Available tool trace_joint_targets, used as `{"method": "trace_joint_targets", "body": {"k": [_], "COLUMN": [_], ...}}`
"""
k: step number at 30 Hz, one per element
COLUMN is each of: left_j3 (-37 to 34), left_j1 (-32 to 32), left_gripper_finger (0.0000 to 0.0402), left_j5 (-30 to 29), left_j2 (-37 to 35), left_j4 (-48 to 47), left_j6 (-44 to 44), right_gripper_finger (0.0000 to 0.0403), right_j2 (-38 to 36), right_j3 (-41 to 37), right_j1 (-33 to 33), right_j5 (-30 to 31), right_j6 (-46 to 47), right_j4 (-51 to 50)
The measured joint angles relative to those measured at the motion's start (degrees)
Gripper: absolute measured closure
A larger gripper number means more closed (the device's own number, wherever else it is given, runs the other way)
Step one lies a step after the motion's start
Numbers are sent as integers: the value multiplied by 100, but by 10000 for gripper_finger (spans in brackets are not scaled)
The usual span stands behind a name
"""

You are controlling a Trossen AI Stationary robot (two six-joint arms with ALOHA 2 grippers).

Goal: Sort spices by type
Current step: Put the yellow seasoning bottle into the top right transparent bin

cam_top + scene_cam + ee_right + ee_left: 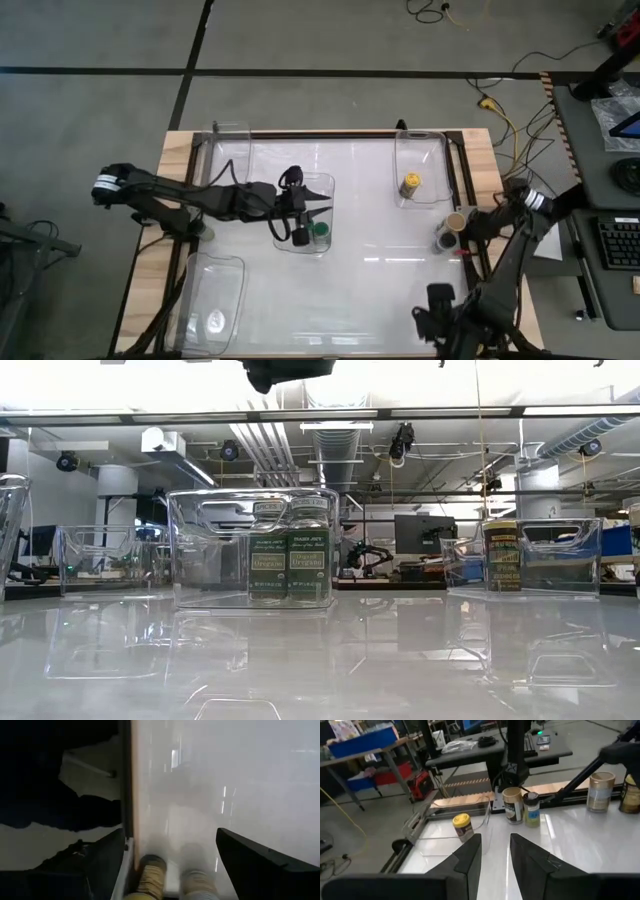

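Observation:
Two green-labelled spice jars (267, 555) (308, 555) stand upright in the centre clear bin (305, 215). A yellow-lidded jar (410, 185) stands in the far-right bin (420, 165). A tan-lidded jar (456, 220) and a dark-lidded jar (444, 241) stand on the table by its right edge. My left gripper (318, 206) hovers over the centre bin, pointing nearly level toward the right, fingers (470, 860) a little apart with nothing between them. My right gripper (172, 865) hangs open and pointing down over two blurred jars (150, 875) (197, 880), clear of them.
Clear bins stand at the far left (232, 150) and near left (215, 300). The left wrist view shows two more jars (600, 792) (630, 795) near the right arm. A dark rail (470, 190) and the wooden border run along the table's right edge.

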Motion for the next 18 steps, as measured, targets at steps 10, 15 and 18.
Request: {"method": "trace_joint_targets", "body": {"k": [10, 15, 18], "left_j3": [-2, -2, -2], "left_j1": [0, 0, 0], "left_gripper_finger": [313, 313, 313], "left_j5": [1, 0, -1], "left_j2": [207, 253, 253], "left_j4": [23, 242, 273], "left_j6": [-462, -711, -823], "right_gripper_finger": [103, 99, 87], "right_j2": [719, 879, 993], "right_j3": [841, 866, 866], "right_j1": [736, 1174, 1300], "right_j5": [-198, -269, -504], "right_j6": [-762, -1028, -1139], "right_j4": [-763, -816, -937]}}
